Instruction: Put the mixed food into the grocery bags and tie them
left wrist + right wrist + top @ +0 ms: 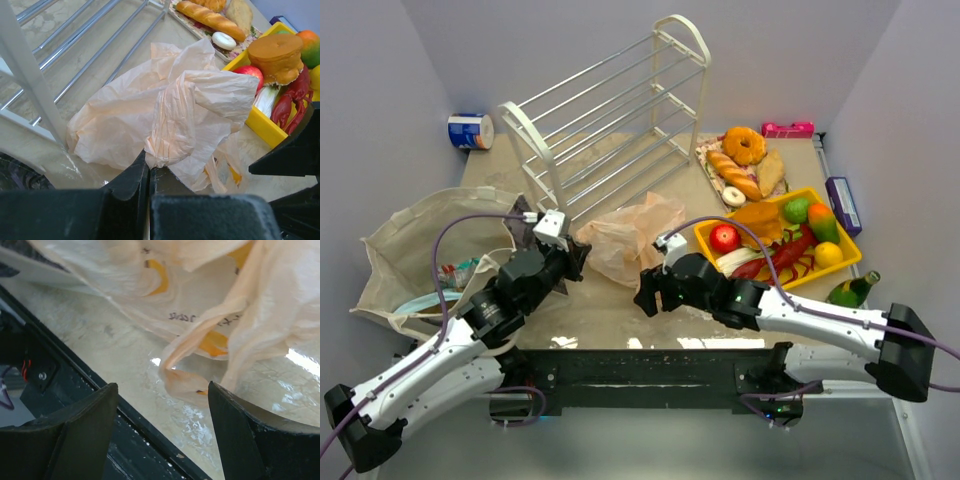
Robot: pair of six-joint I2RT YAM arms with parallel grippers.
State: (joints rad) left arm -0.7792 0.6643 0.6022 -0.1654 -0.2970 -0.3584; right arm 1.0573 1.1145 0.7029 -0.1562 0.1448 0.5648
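The peach-pink plastic bag (630,237) lies crumpled at the table's middle. My left gripper (572,262) is shut on a fold of the bag's near edge, seen in the left wrist view (149,161) with the bag (165,105) bunched above the jaws. My right gripper (648,290) is open just right of the bag's front. In the right wrist view (162,385) a loop handle (187,372) hangs above the table between its spread fingers, untouched. The beige cloth tote (405,250) lies open at left with packets (455,270) inside. A red apple (724,237), green fruit (796,210), orange (819,214) and yellow fruit (828,254) sit in the yellow tray (712,252).
A white wire shoe rack (610,130) stands upright at the back. A plate of bread and a donut (745,165) is behind the tray, which also holds a red lobster (785,256). A green bottle (850,290), purple box (843,205), pink item (787,129) and blue-white can (470,131) lie around the edges.
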